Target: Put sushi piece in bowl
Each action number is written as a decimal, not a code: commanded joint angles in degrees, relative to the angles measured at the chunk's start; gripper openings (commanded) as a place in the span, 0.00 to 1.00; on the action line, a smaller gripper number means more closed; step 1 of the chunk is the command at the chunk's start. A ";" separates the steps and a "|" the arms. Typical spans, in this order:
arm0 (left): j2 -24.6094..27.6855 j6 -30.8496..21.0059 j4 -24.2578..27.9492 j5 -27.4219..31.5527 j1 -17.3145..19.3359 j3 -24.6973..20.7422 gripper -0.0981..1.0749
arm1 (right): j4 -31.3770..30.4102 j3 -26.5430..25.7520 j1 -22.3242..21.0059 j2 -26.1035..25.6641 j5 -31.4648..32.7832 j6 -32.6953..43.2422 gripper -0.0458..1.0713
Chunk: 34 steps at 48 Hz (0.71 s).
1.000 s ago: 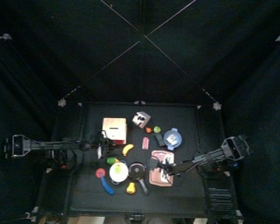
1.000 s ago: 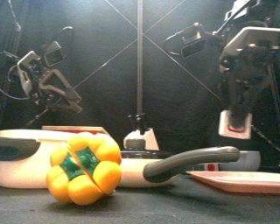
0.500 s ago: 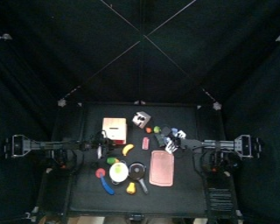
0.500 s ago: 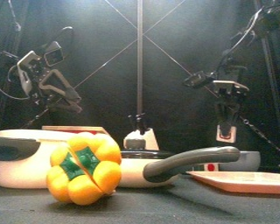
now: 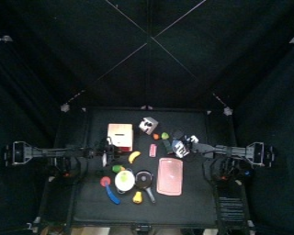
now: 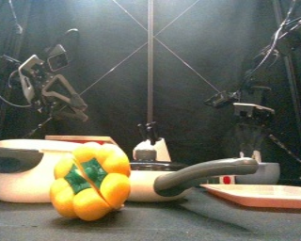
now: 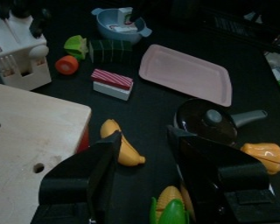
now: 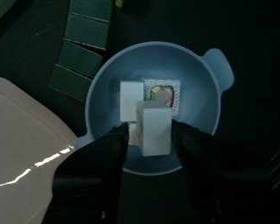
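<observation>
The left gripper (image 7: 140,162) hangs at the table's left side, jaws spread wide, holding nothing. Behind the pink tray (image 5: 172,176), the right gripper (image 8: 153,138) hovers over the bowl (image 8: 206,105), jaws parted and empty; the sushi piece (image 8: 156,103) lies inside the bowl

The black curtains (image 5: 147,55) soak up the light, so the top view is very dark and its things look tiny. In the front view, light falls from above; the near yellow pepper (image 6: 90,181) is bright. A white shine streaks the pink tray (image 8: 25,149). The jaws look soft and blurry.
</observation>
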 commanded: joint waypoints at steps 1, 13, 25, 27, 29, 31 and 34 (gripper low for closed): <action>0.00 0.00 -0.09 -0.18 0.00 -0.70 0.80 | -0.09 -0.62 -0.79 -1.32 -0.35 0.09 0.81; 0.00 0.00 -0.09 -0.18 0.00 -0.62 0.80 | -0.44 -1.14 -1.41 -1.76 -0.18 0.09 0.89; 0.00 0.00 -0.09 -0.26 0.00 -0.70 0.80 | -1.05 -1.23 -2.81 -4.22 0.35 0.09 0.89; -0.09 0.00 -0.09 -0.18 0.00 -0.70 0.80 | -0.97 -1.05 -2.90 -4.57 0.26 0.09 0.89; 0.00 0.00 -0.09 -0.18 0.00 -0.70 0.80 | -0.97 -0.97 -2.90 -4.83 0.26 0.09 0.89; 0.00 0.00 -0.09 -0.26 0.00 -0.62 0.80 | -0.79 -0.79 -2.90 -5.01 0.26 0.09 0.89; 0.00 0.00 -0.09 -0.18 0.00 -0.70 0.80 | -0.79 -0.44 -2.90 -5.10 0.26 0.09 0.89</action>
